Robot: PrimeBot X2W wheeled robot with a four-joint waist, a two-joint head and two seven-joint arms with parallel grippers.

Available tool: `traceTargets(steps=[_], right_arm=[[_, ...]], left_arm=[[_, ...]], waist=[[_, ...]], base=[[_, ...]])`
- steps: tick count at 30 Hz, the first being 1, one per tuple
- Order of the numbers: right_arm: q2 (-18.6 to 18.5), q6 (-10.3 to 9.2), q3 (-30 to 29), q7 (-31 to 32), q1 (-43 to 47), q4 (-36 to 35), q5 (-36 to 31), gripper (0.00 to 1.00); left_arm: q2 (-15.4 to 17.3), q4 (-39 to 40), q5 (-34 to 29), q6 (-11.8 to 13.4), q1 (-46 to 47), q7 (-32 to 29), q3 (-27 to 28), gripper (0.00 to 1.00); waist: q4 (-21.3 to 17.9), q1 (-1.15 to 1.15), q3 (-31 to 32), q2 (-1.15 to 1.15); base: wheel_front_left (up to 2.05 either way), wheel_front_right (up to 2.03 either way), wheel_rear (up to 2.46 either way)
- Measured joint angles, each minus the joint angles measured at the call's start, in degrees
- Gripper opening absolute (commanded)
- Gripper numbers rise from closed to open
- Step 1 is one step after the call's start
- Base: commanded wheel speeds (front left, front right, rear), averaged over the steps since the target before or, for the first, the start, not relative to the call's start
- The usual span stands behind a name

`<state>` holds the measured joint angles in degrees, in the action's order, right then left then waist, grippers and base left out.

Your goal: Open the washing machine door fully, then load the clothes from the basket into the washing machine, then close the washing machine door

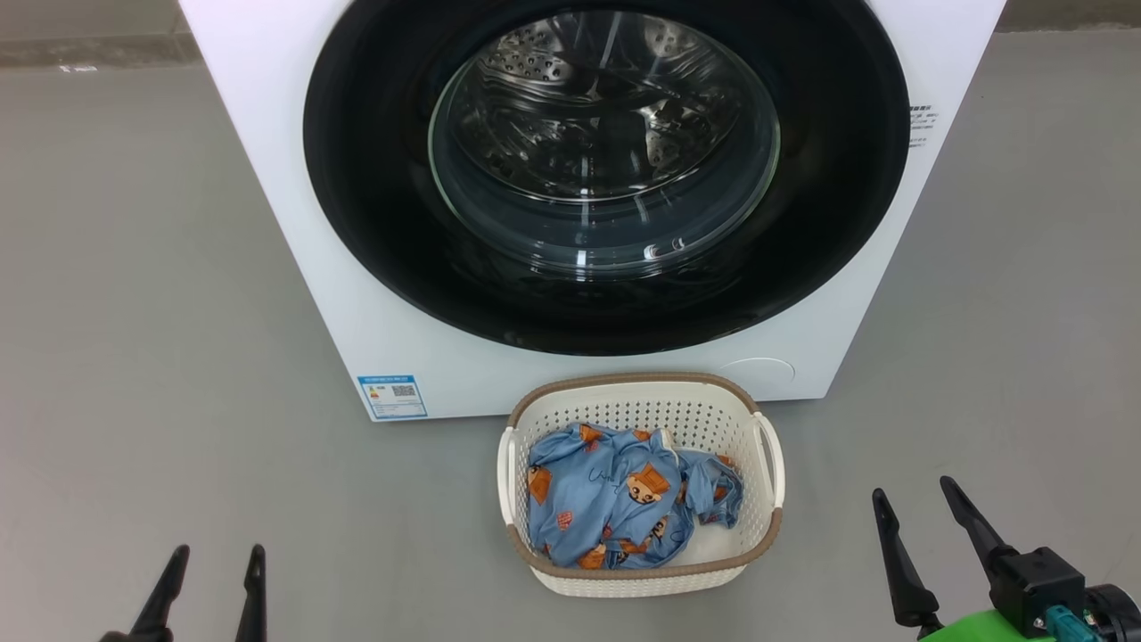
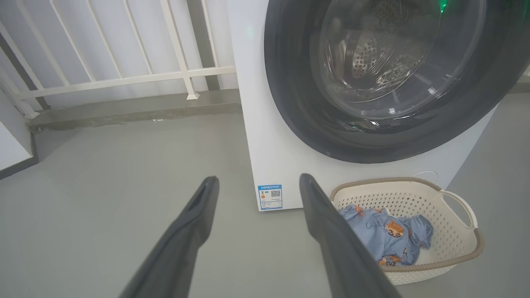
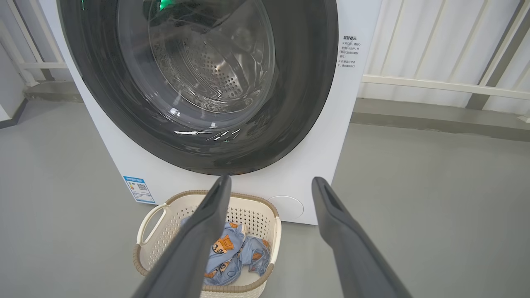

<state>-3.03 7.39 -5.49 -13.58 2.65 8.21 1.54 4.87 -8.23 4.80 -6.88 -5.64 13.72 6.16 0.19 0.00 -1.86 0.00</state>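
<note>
The white washing machine (image 1: 294,223) stands ahead with its round black washing machine door (image 1: 374,187) shut flat against the front; the steel drum shows through the glass. On the floor before it sits the cream basket (image 1: 753,406), holding the light-blue clothes (image 1: 606,499) printed with bears. My left gripper (image 1: 218,557) is open at the lower left, well left of the basket. At the lower right, beyond the basket's right handle, my right gripper (image 1: 914,490) hangs open. Both are empty. In the wrist views the door (image 2: 298,107) (image 3: 103,95), basket (image 2: 459,252) (image 3: 157,248) and clothes (image 2: 389,236) (image 3: 232,252) appear beyond open fingers.
Grey floor (image 1: 134,312) spreads on both sides of the machine. A white railing (image 2: 124,78) on a low concrete kerb runs behind it, left and right (image 3: 434,85). A blue label sticker (image 1: 392,396) marks the machine's lower left front.
</note>
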Motion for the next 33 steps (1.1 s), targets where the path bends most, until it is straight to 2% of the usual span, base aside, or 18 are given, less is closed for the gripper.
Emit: traceTargets(steps=[4, 26, 33], right_arm=[[0.1, 0.0, 0.0, -0.7, 0.0, -0.2, -2.9, 1.0], [0.2, 0.0, 0.3, -0.7, 0.8, -0.3, -3.2, 1.0], [0.2, 0.0, 0.3, -0.7, 0.8, -0.3, -3.2, 1.0]], left_arm=[[0.2, 0.1, -3.7, 0.0, -0.4, 0.5, 0.0, 1.0], [0.5, -0.3, -3.9, 0.0, -0.6, 0.6, -0.2, 1.0], [0.5, -0.5, -3.9, 0.0, -0.6, 0.7, -0.1, 1.0]], waist=[[-0.1, 0.0, 0.2, 0.0], [-0.1, 0.0, 0.9, 0.0], [-0.2, 0.0, 0.8, 0.0]], base=[[0.0, 0.0, 0.0], [0.0, 0.0, 0.0], [0.35, 0.35, -0.71]])
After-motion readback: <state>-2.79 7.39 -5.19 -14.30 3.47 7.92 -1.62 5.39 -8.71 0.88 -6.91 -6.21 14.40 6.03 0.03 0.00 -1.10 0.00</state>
